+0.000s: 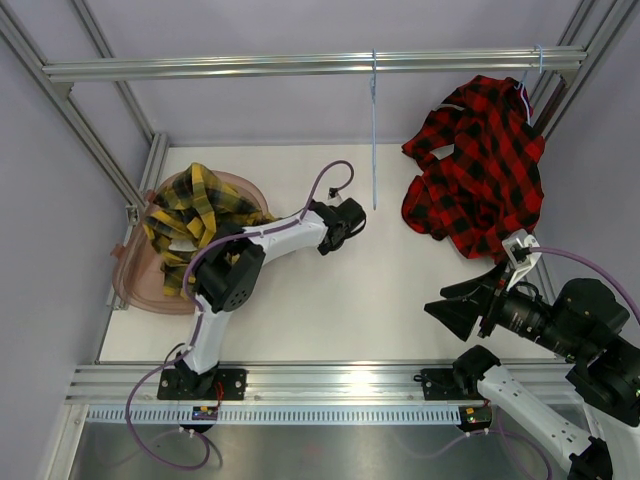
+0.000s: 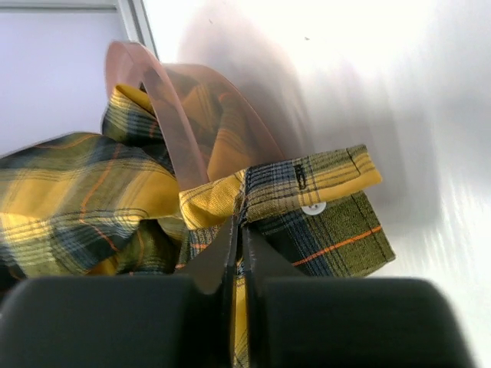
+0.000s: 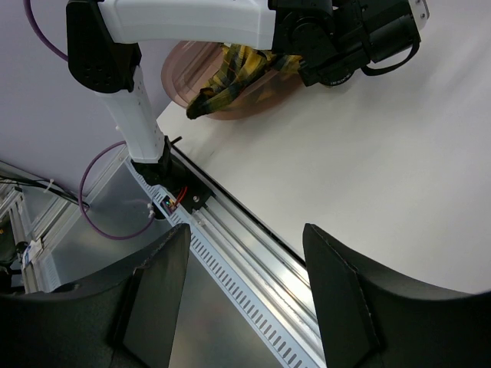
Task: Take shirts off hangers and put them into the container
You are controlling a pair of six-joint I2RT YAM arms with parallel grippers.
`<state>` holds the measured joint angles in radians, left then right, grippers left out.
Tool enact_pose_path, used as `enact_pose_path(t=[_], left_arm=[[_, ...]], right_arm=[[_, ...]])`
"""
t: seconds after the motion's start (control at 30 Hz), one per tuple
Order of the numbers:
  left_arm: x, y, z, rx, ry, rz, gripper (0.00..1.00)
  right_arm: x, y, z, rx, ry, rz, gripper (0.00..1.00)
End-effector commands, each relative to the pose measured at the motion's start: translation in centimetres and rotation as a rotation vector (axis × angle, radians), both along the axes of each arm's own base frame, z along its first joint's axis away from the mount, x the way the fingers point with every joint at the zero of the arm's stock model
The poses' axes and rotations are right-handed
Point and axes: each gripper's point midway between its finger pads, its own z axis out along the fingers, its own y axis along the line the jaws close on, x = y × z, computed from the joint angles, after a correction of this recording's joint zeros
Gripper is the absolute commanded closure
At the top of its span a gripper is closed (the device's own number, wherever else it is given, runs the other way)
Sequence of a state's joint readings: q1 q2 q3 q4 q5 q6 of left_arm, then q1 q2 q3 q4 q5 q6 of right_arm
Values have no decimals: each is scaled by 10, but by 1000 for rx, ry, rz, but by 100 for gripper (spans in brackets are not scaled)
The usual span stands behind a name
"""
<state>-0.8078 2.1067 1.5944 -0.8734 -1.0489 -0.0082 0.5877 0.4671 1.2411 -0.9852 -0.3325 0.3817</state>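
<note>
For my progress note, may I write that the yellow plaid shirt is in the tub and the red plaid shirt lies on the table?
Not quite: the red plaid shirt hangs from the rail on its hanger, as the top view shows. The yellow plaid shirt is in the tub.

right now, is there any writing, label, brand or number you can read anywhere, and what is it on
No text can be read in any view.
red shirt: only plaid shows, no letters in sight.
yellow shirt: a button and a buttonhole on the cuff, no label.
small coloured tag by the left arm's base: too small to read.
</note>
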Motion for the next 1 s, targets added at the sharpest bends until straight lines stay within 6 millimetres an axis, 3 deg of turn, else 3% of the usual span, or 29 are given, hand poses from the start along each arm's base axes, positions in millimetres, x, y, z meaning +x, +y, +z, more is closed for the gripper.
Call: enact_pose_path(t=[0.0,0.3,0.4,0.5,0.63,0.8,0.87,0.9,0.97], left_arm=[[16,-5,28,-28,-123,22,100],[10,3,109,-217,-321,10,100],[5,7,125,-263,-335,-1,100],[-2,23,146,-279,-386,32,100],[-13,76,162,-317,-465,177,100],[-35,137,134,-345,-425,330,100],[-41,146,117,-391,-394,411,100],[-51,163,111,-391,-382,501,100],[-58,177,93,-411,-335,583,100]], right_arm=[[-4,-1,9,20,-19,4,31],[-5,-3,14,17,-28,5,31],[-4,-2,14,17,-25,3,31],[-5,-1,13,19,-21,12,31],[-7,-1,14,25,-23,13,31],[-7,-3,14,21,-25,7,31],[-7,-4,17,24,-36,3,31],[-6,-4,18,23,-38,2,31],[-4,-4,20,21,-41,-2,31]])
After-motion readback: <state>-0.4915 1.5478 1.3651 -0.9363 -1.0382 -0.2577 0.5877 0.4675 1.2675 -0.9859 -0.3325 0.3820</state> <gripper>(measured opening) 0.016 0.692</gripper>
